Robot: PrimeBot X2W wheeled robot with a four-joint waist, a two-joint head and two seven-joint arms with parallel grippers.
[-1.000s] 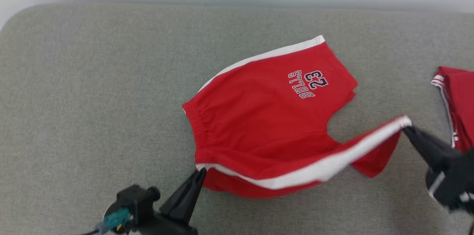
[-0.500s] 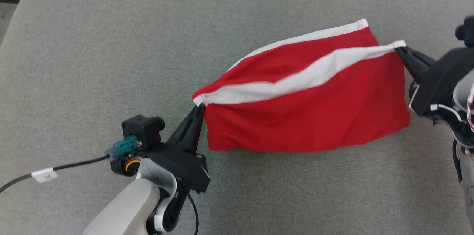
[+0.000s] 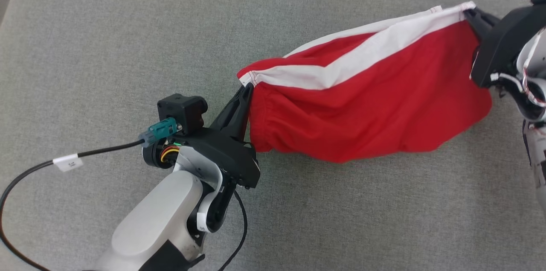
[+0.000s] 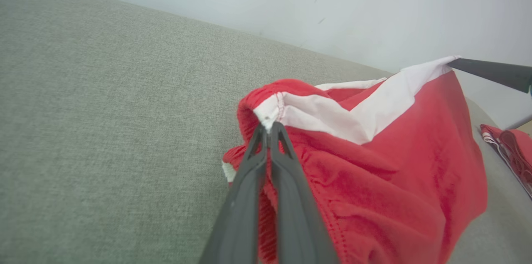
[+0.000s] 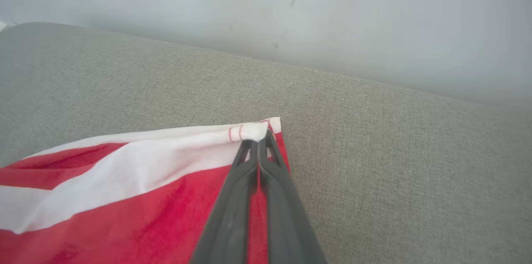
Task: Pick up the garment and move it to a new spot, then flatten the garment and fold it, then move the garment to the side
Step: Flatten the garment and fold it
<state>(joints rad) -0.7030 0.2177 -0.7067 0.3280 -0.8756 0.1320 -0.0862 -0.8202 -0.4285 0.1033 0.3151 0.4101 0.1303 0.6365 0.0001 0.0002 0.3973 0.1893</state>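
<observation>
Left wrist view, left gripper (image 4: pixel 269 126): both dark fingers are pressed together with no gap, pinching the garment (image 4: pixel 395 181) at a waistband corner, where the white stripe (image 4: pixel 332 116) meets the gathered elastic.
Right wrist view, right gripper (image 5: pixel 259 140): the fingers are closed tight on the stitched hem corner at the other end of the same stripe.
Garment: a pair of red shorts, held by those two corners and strung between the grippers. The stripe dips slackly along the top edge and the red cloth sags below it in a loose belly.
Garment position: in the head view it sits right of centre, with its left end near the middle and its right end toward the upper right corner. Whether the lowest fold touches the cushion (image 3: pixel 106 49) I cannot tell.
Left arm: the pale forearm (image 3: pixel 158 220) rises from the bottom edge to a black wrist. A black cable (image 3: pixel 106 150) with a white tag (image 3: pixel 68 162) loops off to the left.
Right arm: the black wrist housing (image 3: pixel 497 49) is at the right edge.
Surface: grey woven cushion under everything.
Background: a pale wall (image 5: pixel 291 6) stands behind the cushion. A second red cloth (image 4: pixel 509 147) with white trim lies on the cushion, well apart from the held shorts.
</observation>
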